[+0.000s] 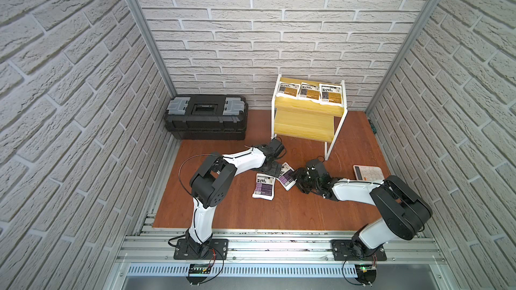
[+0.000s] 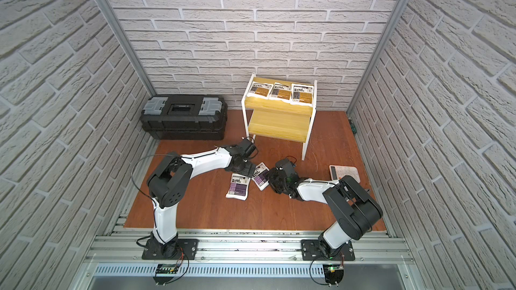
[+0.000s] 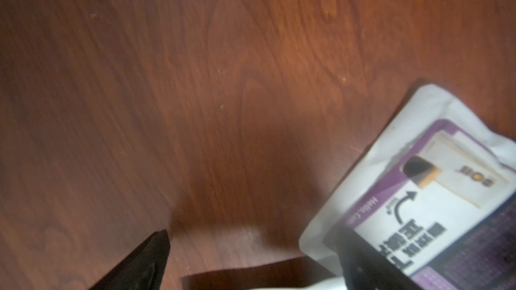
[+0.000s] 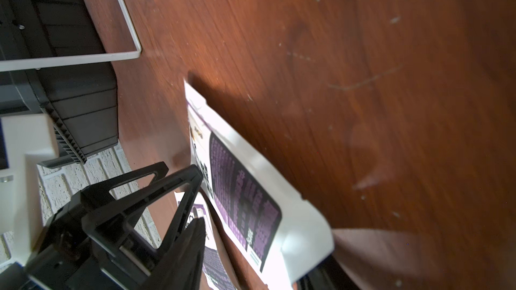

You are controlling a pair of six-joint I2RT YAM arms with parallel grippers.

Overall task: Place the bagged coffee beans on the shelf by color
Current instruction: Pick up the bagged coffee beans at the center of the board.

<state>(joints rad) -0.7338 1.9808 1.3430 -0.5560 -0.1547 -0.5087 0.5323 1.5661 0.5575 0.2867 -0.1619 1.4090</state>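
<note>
Tilted purple pouch (image 1: 286, 176): on the worktop (image 1: 223, 205) between the 2 arms, near the front leg of the shelf (image 1: 304, 128), turned at an angle. In the right wrist view (image 4: 245, 191) 1 side looks propped up off the wood.
Flat purple pouch (image 1: 264, 189): lies label up just beside the tilted one, on the left arm's side. Whether their corners touch is hidden by the left hand.
Yellow pouches (image 1: 308, 92): 3 in a row, side by side, on the shelf's top board against the brick wall.
Right hand (image 1: 296, 181): low at the tilted purple pouch's outer edge, about half open. In the wrist view the pouch sits between its fingers, with 1 fingertip (image 4: 192, 174) clear of the printed face and the other mostly hidden behind the white edge. It does not grip yet.
Left hand (image 1: 272, 169): low over the top ends of the 2 purple pouches, spread wide and holding nothing. In its wrist view 1 finger (image 3: 148, 258) is over bare wood and the other overlaps a purple pouch's corner.
Toolbox (image 1: 205, 117): shut, at the back wall, left of the shelf.
Calculator (image 1: 368, 175): on the worktop, right of the right hand, well apart from the pouches.
</note>
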